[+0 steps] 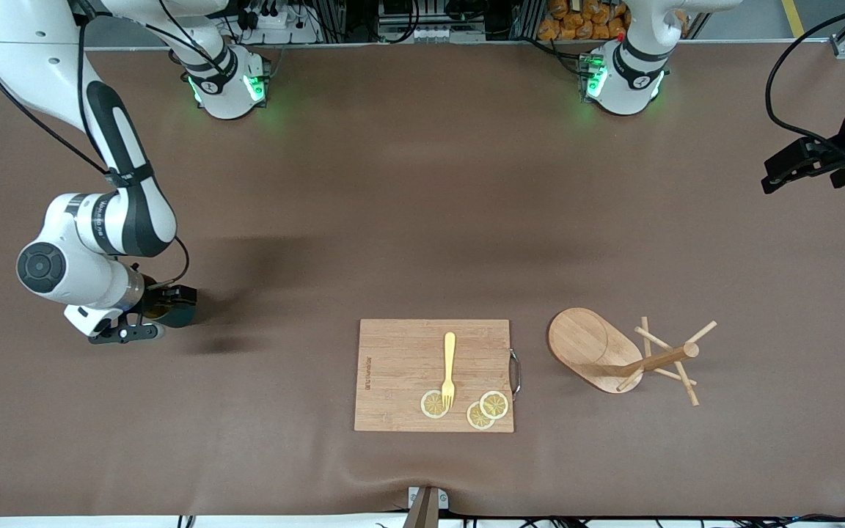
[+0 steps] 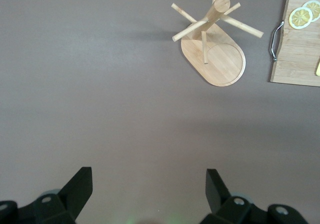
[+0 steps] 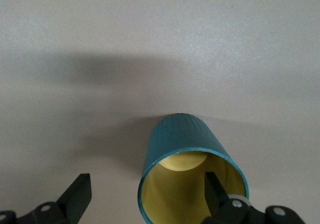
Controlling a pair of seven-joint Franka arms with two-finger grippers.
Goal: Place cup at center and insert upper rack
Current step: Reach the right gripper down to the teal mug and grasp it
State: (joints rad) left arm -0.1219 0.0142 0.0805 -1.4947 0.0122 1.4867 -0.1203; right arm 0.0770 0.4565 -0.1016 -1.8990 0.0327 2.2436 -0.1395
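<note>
Front view shows the brown-covered table (image 1: 422, 205) bare across its middle and toward the bases. One small dark teal ribbed cup (image 1: 177, 308) stands near the right arm's end, and the right gripper (image 3: 145, 199) is spread wide at it, one finger (image 3: 215, 191) inside the yellowish rim, the other outside. One light wooden mug tree (image 1: 617, 356) with an oval base stands upright beside one rectangular wooden cutting board (image 1: 400, 370), apart from it. That board carries one yellow fork (image 1: 449, 367) and three lemon slices (image 1: 494, 404). At the table's edge on the left arm's end, the left gripper (image 2: 145, 194) hovers over bare cloth, fingers wide apart, holding nothing.
</note>
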